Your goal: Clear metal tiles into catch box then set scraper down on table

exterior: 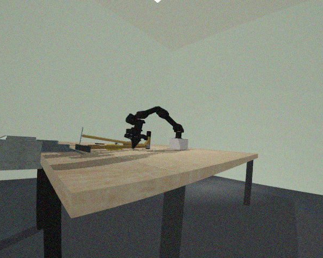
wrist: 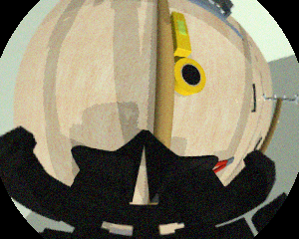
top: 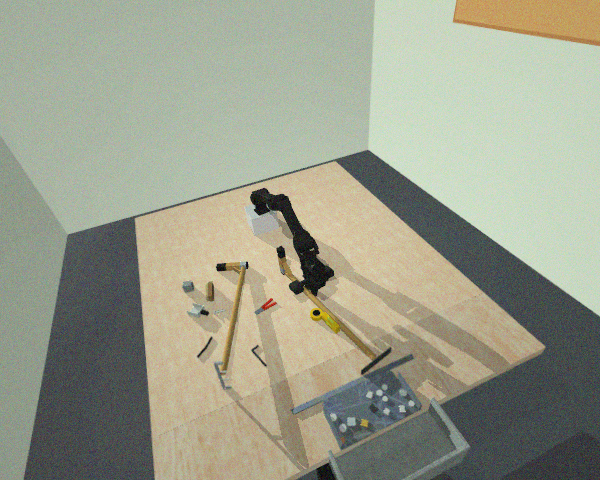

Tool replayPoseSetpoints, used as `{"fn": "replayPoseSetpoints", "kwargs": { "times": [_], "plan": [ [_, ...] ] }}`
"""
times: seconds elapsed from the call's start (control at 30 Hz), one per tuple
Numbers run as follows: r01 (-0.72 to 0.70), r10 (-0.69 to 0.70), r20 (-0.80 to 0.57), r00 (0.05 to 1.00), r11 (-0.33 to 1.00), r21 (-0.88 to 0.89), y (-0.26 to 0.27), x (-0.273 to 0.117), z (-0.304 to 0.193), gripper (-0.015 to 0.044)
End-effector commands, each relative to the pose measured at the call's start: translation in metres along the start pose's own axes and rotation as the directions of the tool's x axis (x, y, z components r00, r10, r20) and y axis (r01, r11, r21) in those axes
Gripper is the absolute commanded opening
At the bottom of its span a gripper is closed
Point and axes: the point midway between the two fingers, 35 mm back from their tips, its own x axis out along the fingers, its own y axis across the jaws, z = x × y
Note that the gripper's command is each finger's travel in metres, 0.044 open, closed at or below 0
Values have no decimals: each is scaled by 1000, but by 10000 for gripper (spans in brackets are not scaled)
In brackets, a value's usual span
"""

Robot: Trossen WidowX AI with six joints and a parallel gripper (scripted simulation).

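Note:
The long scraper (top: pixel 341 326) (exterior: pixel 100 146) (wrist: pixel 164 75) lies on the table, with a wooden handle, an upright black-capped grip at its robot end and a dark blade near the plate. My gripper (top: pixel 315 292) (exterior: pixel 133 147) (wrist: pixel 145 133) is shut and empty, pointing down low beside the handle; in the wrist view its tips are just left of the handle. The steel bench plate (top: pixel 349 398) carries many small tiles, mostly white, such as a white tile (top: pixel 369 394) and a yellow tile (top: pixel 364 423). The grey catch box (top: pixel 393 454) (exterior: pixel 16 152) hangs at its far end.
A yellow tool (top: pixel 332 323) (wrist: pixel 182 37) lies close beside the scraper handle. A second wooden-handled tool (top: pixel 233 320) (wrist: pixel 277 115) with a forked metal head is to the left. Red pliers (top: pixel 266 305) (wrist: pixel 220 165), a hex key (top: pixel 259 355), a grey cube (top: pixel 187 285) and a wooden block (top: pixel 210 290) lie around.

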Motion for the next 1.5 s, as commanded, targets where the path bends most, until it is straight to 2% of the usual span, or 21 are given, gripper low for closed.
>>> {"fn": "replayPoseSetpoints", "kwargs": {
  "times": [0.0, 0.47, 1.27, 1.47],
  "plan": [
    [9, -9, 10, 1000, 1000, 4, -10, -1, 2, 0],
    [1, -1, 13, 1000, 1000, -1, -12, -3, 3, 0],
    [7, -7, 64, 998, 1000, -2, -11, -91, 19, 0],
    [8, -7, 68, 998, 1000, -2, -11, -97, 20, 0]
  ]
}}
